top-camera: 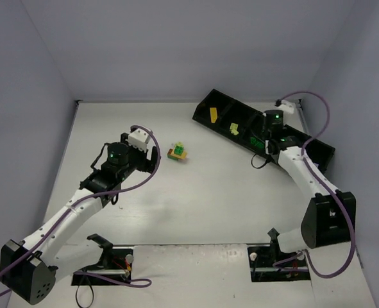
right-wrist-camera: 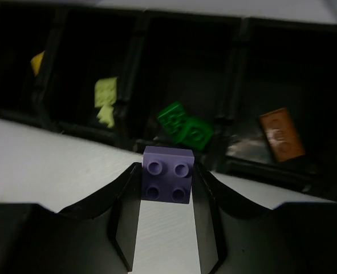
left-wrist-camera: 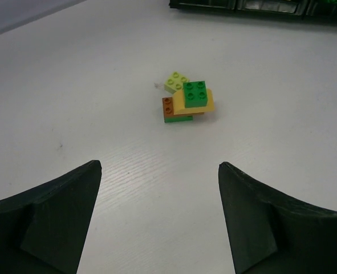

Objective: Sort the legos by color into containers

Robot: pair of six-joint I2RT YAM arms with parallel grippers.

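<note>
- Left gripper: fingers apart, nothing held; aimed at pile
- Legos pile: on table, at 12 o'clock of left gripper; lime, dark green, yellow, orange-brown bricks, touching and partly stacked
- Container tray: table's 1 o'clock; sections in wrist view hold yellow, lime, green, orange-brown
- Right gripper: clamped on lilac brick, just short of green section
- Handling: no visible section suits lilac; likely carry toward 3 o'clock past orange-brown; centre over free section, release low; free section not in wrist view
</note>
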